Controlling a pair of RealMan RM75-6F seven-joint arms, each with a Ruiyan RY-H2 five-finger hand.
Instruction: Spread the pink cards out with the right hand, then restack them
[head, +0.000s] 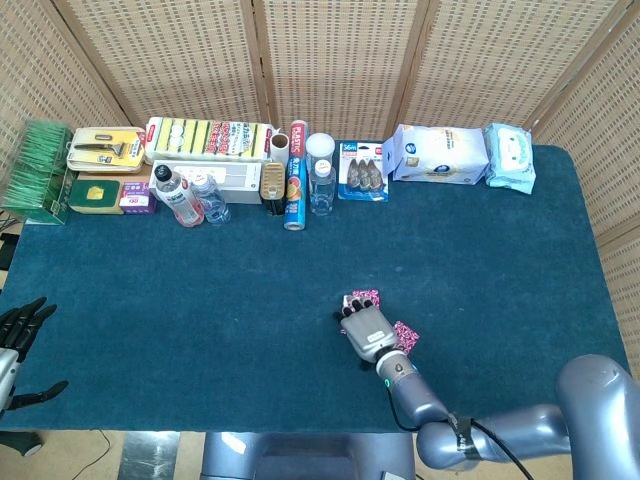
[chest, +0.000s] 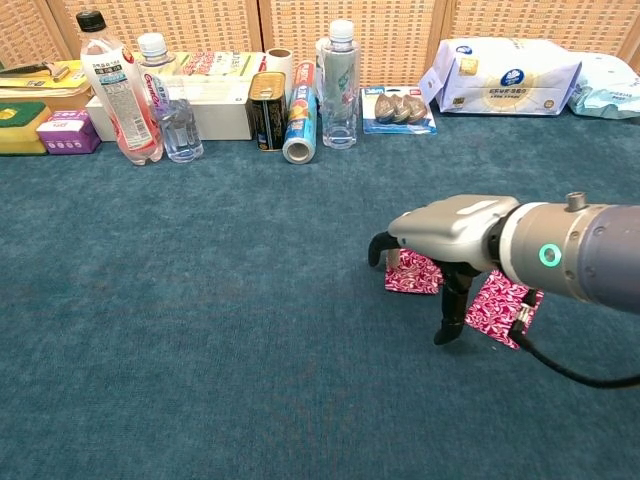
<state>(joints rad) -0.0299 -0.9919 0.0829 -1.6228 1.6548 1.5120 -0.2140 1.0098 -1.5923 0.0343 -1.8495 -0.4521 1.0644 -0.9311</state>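
Pink cards (chest: 414, 274) lying flat on the blue cloth of the table (chest: 200, 330), right of centre and toward the near edge, split into two patches: one just under the fingertips (chest: 393, 259) of the right hand (chest: 447, 225), another (chest: 503, 306) a little further right and nearer, tilted on a corner, close beside the first but not clearly overlapping it. Seen from the head view as the same cards (head: 363, 298) peeping out beyond the far side of the right hand (head: 368, 326), with the second patch (head: 405, 336) at its right edge. Right hand palm down over the cards, fingers curved down and spread, tips pressing on or just above the left patch, thumb pointing down near the cloth between the two patches; whether it touches cannot be told. Nothing clasped in it. Left hand (head: 20, 325) at the far left edge of the head view, off the table, fingers apart, holding nothing

Along the far edge, well apart from the cards: bottles (chest: 118, 90), a foil roll (chest: 299, 125), a can (chest: 266, 110) and wipe packs (chest: 508, 75)
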